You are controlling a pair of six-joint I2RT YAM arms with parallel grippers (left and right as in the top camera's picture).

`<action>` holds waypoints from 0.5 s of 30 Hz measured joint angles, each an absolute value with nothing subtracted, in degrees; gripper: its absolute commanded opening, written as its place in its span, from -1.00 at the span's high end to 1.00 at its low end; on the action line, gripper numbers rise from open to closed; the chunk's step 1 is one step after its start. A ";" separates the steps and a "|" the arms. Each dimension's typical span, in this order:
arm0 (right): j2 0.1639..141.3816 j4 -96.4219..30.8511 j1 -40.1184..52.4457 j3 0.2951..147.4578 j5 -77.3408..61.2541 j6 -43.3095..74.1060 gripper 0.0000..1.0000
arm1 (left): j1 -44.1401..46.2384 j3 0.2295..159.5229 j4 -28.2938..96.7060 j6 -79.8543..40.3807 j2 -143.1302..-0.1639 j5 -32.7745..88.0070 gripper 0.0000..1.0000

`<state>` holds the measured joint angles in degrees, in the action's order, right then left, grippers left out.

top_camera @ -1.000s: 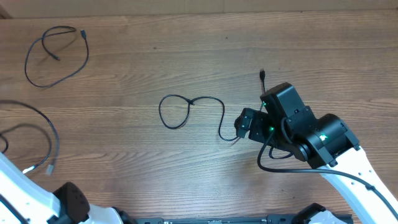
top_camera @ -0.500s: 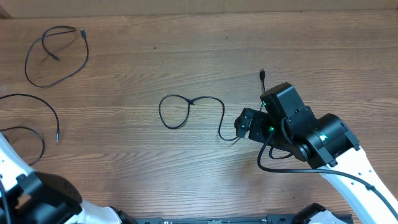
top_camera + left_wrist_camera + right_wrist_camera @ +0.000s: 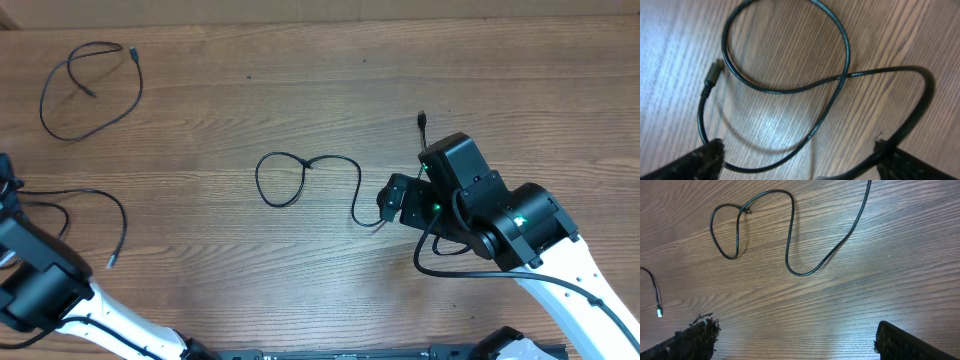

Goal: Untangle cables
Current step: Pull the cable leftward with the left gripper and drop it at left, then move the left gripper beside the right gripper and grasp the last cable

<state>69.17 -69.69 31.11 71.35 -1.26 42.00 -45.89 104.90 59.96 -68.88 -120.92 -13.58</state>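
A brown wooden table (image 3: 250, 60), its grain running side to side, fills nearly every view. Along its far edge the overhead view shows a thin paler strip (image 3: 300, 8); what it is cannot be told. Light glares white on the wood in both wrist views.

At the far left back, the corner cable (image 3: 90, 90) lies alone in a loose loop with both ends turned inward. Nearer the front, the left cable (image 3: 85, 200) runs off the picture's left edge, so part of it is cut off; its free end lies on bare wood. The left arm (image 3: 45, 290) sits at the front left corner, partly out of frame. In its wrist view the left gripper (image 3: 797, 162) is spread wide, and only the finger ends show in the bottom corners. The left cable crosses itself in a loop just ahead, and its strands run down between the fingers. One strand is thick and blurred near the lens, and whether it touches a finger cannot be told.

The middle cable (image 3: 300, 178) forms a small loop at the table's centre, then bends towards the right arm (image 3: 490, 215). The arm hides a stretch of it, and a plug (image 3: 421, 120) shows beyond. The right gripper (image 3: 800, 340) is also spread wide over bare wood, with the middle cable lying well ahead of it.
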 measured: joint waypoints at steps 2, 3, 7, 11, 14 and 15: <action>69.17 -69.76 31.11 71.35 -1.26 41.98 -1.00 | -47.75 104.90 60.25 -68.58 -120.92 -8.34 -0.99; 69.17 -69.71 31.11 71.35 -1.26 41.98 -1.00 | -49.41 104.90 61.43 -68.45 -120.88 -1.19 -0.99; 69.17 -69.73 31.11 71.35 -1.28 42.02 -1.00 | -51.88 104.90 66.63 -67.37 -120.75 18.81 -0.99; 69.17 -69.69 31.11 71.35 -1.28 42.00 -1.00 | -50.63 104.71 59.51 -60.53 -120.40 37.43 -0.99; 69.17 -69.73 31.11 71.35 -1.26 41.98 -1.00 | -47.86 104.68 54.65 -52.95 -119.02 46.76 -0.99; 69.17 -69.67 31.11 71.35 -1.28 42.00 -1.00 | -47.05 104.71 54.50 -51.81 -118.45 48.34 -1.00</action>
<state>69.17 -69.67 31.11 71.35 -1.28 42.00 -47.05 104.71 54.50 -51.81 -118.45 48.34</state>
